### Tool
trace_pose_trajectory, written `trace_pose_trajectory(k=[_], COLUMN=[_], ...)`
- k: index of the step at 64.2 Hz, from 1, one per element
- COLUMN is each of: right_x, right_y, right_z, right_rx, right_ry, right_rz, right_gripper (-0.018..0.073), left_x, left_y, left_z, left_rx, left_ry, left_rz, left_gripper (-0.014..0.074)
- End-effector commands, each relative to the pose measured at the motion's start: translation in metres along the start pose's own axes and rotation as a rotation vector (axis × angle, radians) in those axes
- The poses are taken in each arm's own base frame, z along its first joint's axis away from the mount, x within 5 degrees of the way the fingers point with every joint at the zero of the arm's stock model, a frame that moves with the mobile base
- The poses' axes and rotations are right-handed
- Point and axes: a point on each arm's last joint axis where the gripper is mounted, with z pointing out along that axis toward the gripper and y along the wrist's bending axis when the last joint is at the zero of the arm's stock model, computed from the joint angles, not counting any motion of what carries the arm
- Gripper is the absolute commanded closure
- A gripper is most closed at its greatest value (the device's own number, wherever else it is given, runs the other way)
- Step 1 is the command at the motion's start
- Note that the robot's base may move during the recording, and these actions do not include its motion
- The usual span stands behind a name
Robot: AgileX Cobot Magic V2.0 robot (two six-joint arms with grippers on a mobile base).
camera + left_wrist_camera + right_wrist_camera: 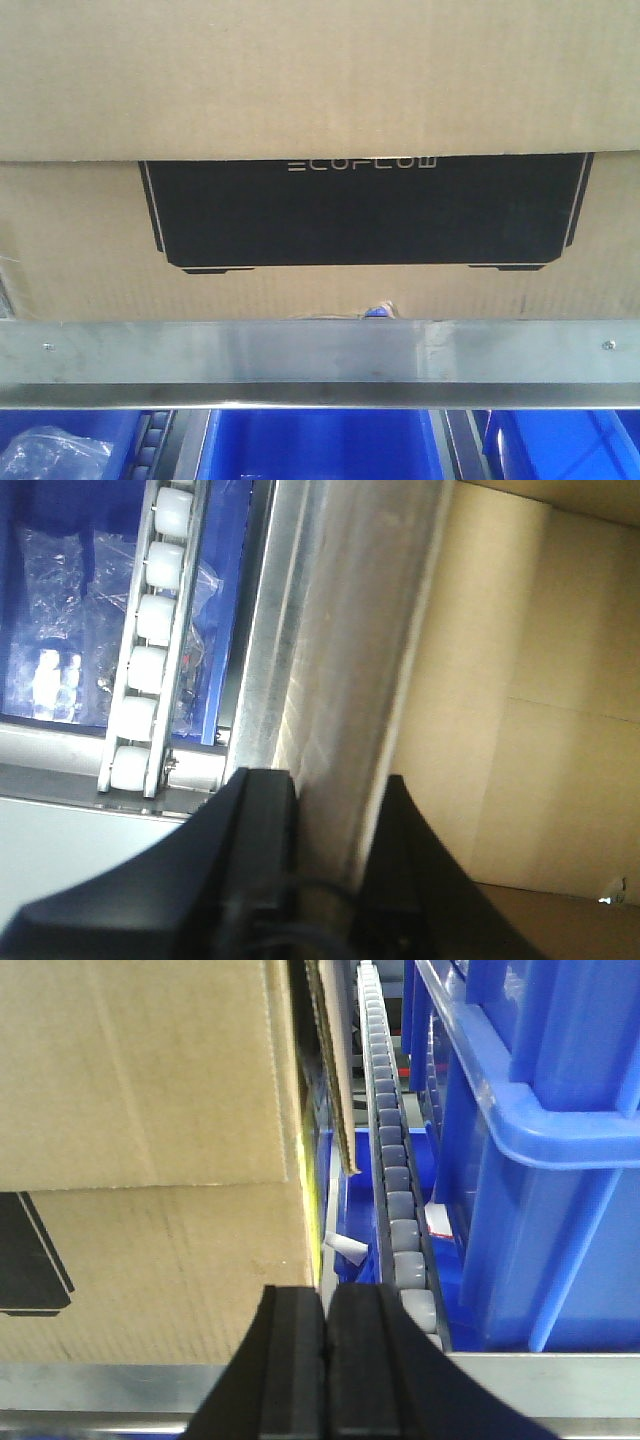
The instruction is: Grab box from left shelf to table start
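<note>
The left pincer (330,795) stood with jaws apart and the box's cardboard flap between them, facing the front rail (330,630) of the left shelf (300,395). The right pincer (325,1305) was pressed together, empty. The box (320,90) sat on the shelf behind that rail (the counter was out of view).

Hazards, as judged:
- A level pull would likely snag the box's lower edge on the rail.
- A one-sided pull could skew it against the roller track (390,1170).

Count in the front view: one box, one rail, two screws (47,347), three blue bins (320,445).
</note>
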Motion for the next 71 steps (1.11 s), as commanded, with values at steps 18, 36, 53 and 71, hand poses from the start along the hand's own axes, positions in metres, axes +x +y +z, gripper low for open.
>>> trace_pose_trajectory(k=[18, 36, 53, 71], right_x=[-0.014, -0.021, -0.033, -0.061], right_y=[0.001, 0.002, 0.004, 0.007], right_z=[-0.002, -0.003, -0.006, -0.001], right_rx=[-0.005, -0.015, -0.031, -0.019], right_ry=[-0.112, -0.188, -0.322, -0.083], right_rz=[-0.012, -0.018, -0.017, 0.077], right_gripper=[0.0503, 0.0503, 0.0503, 0.0503], left_x=[-0.002, -0.001, -0.001, -0.001], left_y=[-0.003, -0.003, -0.003, -0.003], left_z=[-0.034, -0.034, -0.034, -0.034], left_rx=[0.08, 0.073, 0.072, 0.074], left_ry=[-0.12, -0.108, -0.107, -0.11], left_rz=[-0.065, -0.051, -0.042, -0.04], left_gripper=[0.0699, 0.0699, 0.0699, 0.0699])
